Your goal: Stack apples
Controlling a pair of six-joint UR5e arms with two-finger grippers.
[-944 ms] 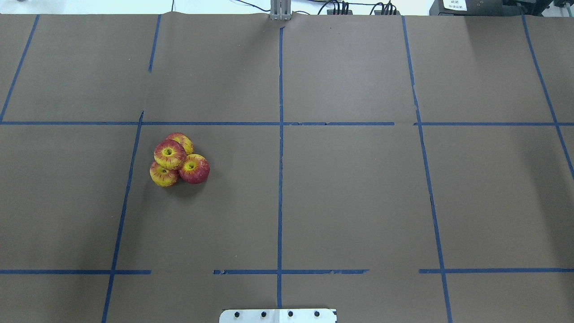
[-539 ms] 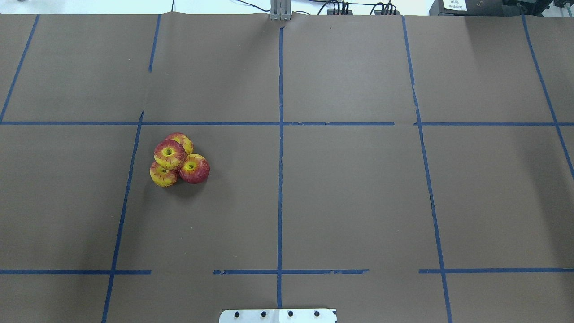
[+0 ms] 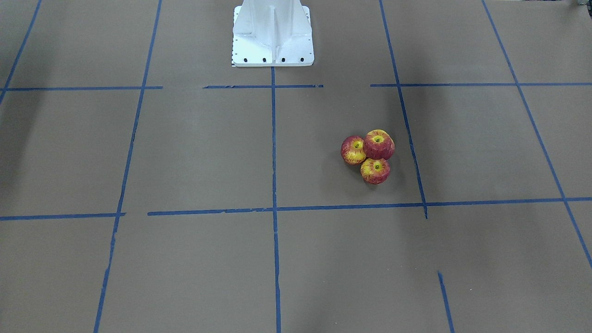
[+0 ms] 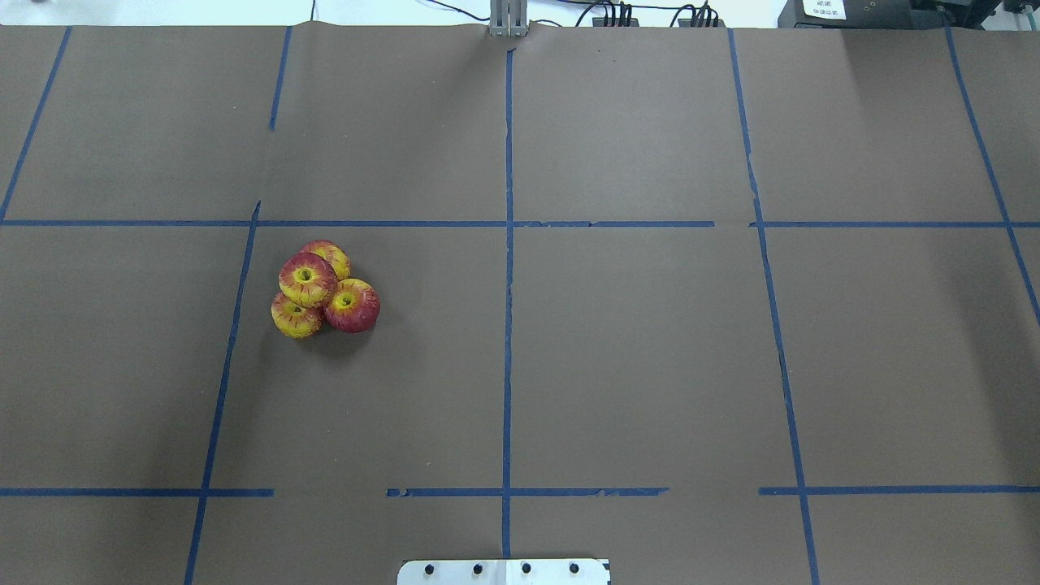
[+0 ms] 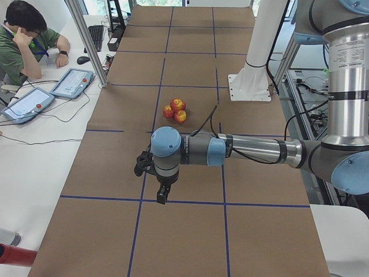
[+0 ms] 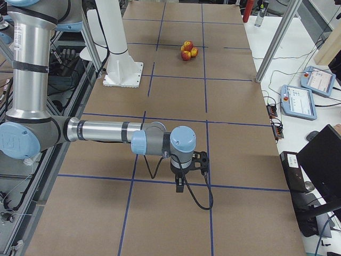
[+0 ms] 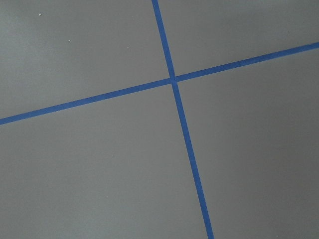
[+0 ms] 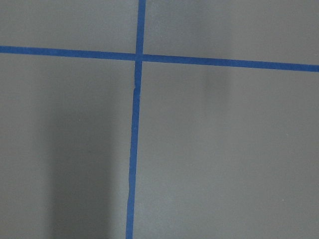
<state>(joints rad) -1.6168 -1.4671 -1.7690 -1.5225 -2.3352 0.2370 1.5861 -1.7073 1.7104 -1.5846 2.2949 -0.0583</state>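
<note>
Four red and yellow apples (image 4: 308, 279) sit in a pile on the brown table, left of centre in the overhead view. One apple rests on top of the other three (image 4: 352, 306). The pile also shows in the front view (image 3: 379, 144), the left side view (image 5: 176, 109) and the right side view (image 6: 187, 49). My left gripper (image 5: 162, 193) hangs over the table's left end, far from the apples. My right gripper (image 6: 181, 184) hangs over the right end. Both show only in the side views, so I cannot tell whether they are open or shut.
The white robot base (image 3: 273, 37) stands at the table's near edge. Blue tape lines (image 4: 508, 325) form a grid on the brown table. A metal post (image 5: 86, 40), teach pendants (image 5: 72, 82) and a seated person (image 5: 26, 34) are beside the table.
</note>
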